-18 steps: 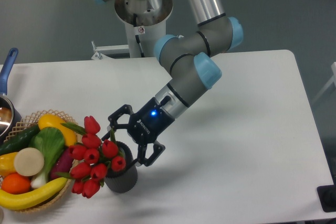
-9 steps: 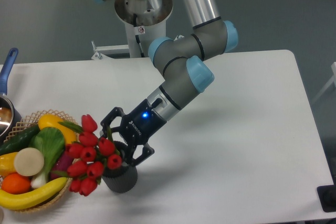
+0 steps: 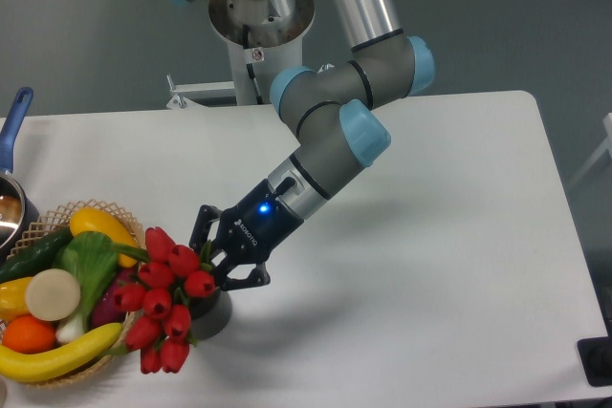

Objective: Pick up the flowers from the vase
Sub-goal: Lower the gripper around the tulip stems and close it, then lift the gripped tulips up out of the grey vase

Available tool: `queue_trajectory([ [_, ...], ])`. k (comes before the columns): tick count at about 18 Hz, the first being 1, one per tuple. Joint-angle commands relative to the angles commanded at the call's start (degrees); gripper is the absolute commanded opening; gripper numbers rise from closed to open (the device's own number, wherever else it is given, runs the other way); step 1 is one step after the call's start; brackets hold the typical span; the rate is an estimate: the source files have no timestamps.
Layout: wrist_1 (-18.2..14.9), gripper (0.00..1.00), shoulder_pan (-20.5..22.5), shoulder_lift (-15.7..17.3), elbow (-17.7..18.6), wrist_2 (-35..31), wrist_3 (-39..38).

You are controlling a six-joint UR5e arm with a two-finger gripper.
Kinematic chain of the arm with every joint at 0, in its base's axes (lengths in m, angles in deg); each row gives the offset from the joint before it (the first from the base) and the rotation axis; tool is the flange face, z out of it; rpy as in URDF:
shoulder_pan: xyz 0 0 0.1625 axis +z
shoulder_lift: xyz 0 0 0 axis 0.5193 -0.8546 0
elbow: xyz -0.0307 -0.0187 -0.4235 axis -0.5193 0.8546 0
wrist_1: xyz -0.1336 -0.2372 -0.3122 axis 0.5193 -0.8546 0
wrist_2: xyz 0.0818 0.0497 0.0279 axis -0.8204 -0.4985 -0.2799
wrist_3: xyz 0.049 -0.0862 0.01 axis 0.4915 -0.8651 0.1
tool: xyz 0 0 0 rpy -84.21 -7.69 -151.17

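Observation:
The flowers (image 3: 164,295), a bunch of red tulip buds with green stems, lean to the left over the vase (image 3: 216,311), a dark grey cylinder that the buds mostly hide. My gripper (image 3: 216,261) sits right above the vase at the bunch's right side. Its fingers are closed in on the stems just behind the buds. The stem ends inside the vase are hidden.
A wicker basket (image 3: 40,226) with a banana, an orange, a cucumber and other produce stands right beside the flowers at the left edge. A pan with a blue handle (image 3: 13,119) is at the far left. The arm's base (image 3: 258,16) stands at the table's back edge.
The gripper's fingers have closed from wide open onto the stems. The bunch has tipped and shifted left and downward, now covering more of the vase.

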Motion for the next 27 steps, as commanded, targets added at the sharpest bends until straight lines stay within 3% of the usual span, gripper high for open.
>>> queue_trajectory([
  [13,0.0,0.0,3.4,5.8,1.0,10.0,-3.1],
  [27,-0.1,0.0,7.7,6.9,-3.8,16.2,-3.1],
])
